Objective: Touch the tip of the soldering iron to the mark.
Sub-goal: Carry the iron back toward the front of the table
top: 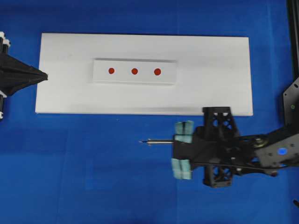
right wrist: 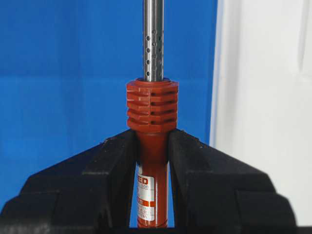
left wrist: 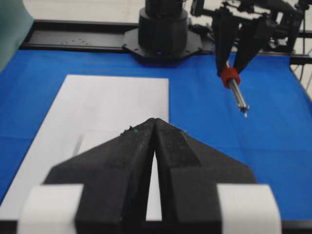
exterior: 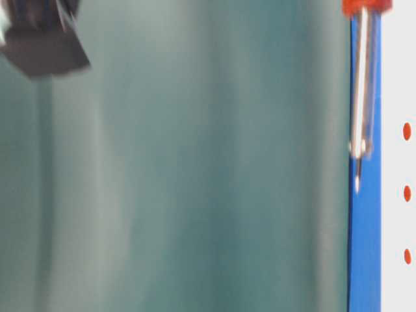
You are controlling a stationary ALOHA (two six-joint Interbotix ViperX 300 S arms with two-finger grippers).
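The right gripper (top: 182, 150), lower right of the overhead frame, is pinching the soldering iron (top: 161, 141) by its red handle, shaft pointing left over the blue surface (top: 93, 177). Its tip hangs just below the white board (top: 215, 74), well apart from the mark (top: 157, 72), the right-end dot on the white strip (top: 134, 72). At the left edge, the left gripper (top: 43, 76) sits pressed together over the board's end. Behind, a blurred green backdrop (exterior: 195, 162).

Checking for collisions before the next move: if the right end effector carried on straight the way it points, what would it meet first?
Probably the blue table top: the right end effector, shut on the red-handled, silver-shafted soldering iron, points mostly down at bare blue cloth, alongside the white board. Height is unclear.
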